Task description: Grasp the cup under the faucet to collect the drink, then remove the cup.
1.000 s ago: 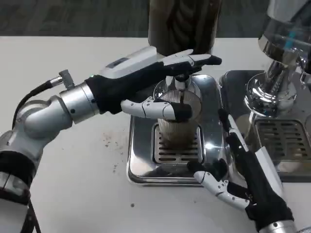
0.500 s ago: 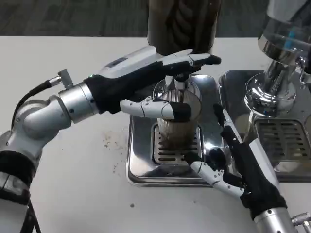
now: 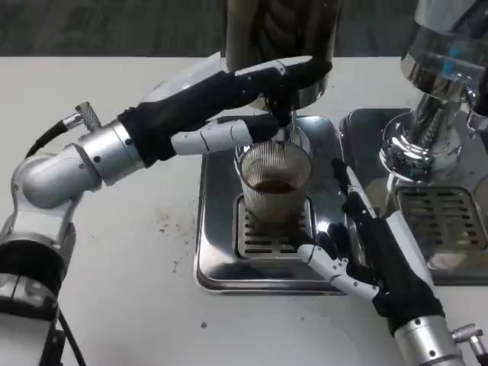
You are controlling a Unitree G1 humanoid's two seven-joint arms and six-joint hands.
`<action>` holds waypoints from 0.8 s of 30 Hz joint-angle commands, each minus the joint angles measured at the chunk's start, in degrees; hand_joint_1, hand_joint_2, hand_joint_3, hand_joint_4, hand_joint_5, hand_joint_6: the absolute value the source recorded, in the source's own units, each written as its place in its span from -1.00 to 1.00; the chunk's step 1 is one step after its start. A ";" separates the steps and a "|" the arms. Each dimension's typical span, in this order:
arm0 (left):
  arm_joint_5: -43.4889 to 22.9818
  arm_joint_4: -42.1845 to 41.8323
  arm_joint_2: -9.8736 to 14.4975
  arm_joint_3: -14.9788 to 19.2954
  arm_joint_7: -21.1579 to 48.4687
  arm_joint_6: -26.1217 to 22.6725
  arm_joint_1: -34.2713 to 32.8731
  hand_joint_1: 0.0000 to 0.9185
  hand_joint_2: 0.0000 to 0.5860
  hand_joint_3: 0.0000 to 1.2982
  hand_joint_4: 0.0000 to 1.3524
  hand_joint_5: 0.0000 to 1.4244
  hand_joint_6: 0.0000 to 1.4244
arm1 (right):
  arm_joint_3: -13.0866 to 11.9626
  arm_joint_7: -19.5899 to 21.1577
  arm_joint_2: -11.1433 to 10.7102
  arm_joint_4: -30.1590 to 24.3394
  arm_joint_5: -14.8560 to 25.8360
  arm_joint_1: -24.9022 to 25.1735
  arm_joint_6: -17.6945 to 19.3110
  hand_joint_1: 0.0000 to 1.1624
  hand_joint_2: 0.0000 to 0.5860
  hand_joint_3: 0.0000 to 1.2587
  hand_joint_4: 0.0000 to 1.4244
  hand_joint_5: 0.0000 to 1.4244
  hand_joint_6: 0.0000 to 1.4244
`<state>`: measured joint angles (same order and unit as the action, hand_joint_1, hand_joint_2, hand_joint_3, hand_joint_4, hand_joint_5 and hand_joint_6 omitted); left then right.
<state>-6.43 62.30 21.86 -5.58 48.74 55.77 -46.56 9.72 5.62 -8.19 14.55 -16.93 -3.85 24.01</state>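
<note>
On left, left hand (image 3: 229, 114) raised above cup (image 3: 274, 183), fingers spread now around faucet (image 3: 288, 122) above, holding nothing. Centre, on drip tray (image 3: 217, 252), cup free, dark drink inside. Right, right hand (image 3: 374, 255) open beside tray, nearer cup; probably ready for removal.

white bench (image 3: 114, 290) before us, bare surface at left and front. we see scatter of dark specks (image 3: 171, 221) on it, just left of near drip tray. steel drip tray (image 3: 217, 252) sits flat on bench at centre, slotted grate in its middle. second steel drip tray (image 3: 450, 221) beside it on right, close alongside, also grated. far bench edge meets dark floor (image 3: 91, 27) beyond.
</note>
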 commanded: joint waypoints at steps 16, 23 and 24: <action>-4.35 -5.03 1.36 7.06 4.73 -5.55 6.09 -1.00 -0.75 -0.76 -0.90 -0.94 -0.99 | -0.20 -1.16 0.92 3.94 0.92 4.91 0.67 -0.11 -0.16 -1.00 -1.00 -1.00 -0.91; -3.80 -5.54 3.09 8.81 3.67 -5.20 9.59 -1.00 -0.74 -0.76 -0.90 -0.94 -0.99 | -0.26 -1.29 0.89 4.66 1.00 5.77 0.66 -0.11 -0.16 -1.00 -1.00 -1.00 -0.91; -3.68 -5.71 3.24 8.99 3.39 -5.04 10.17 -1.00 -0.74 -0.76 -0.90 -0.94 -0.99 | -0.26 -1.31 0.87 4.77 1.00 5.89 0.64 -0.11 -0.16 -1.00 -1.00 -1.00 -0.91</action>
<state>-10.64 57.44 24.21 2.82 53.10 50.67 -38.15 9.70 4.55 -7.33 18.55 -16.45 1.48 24.05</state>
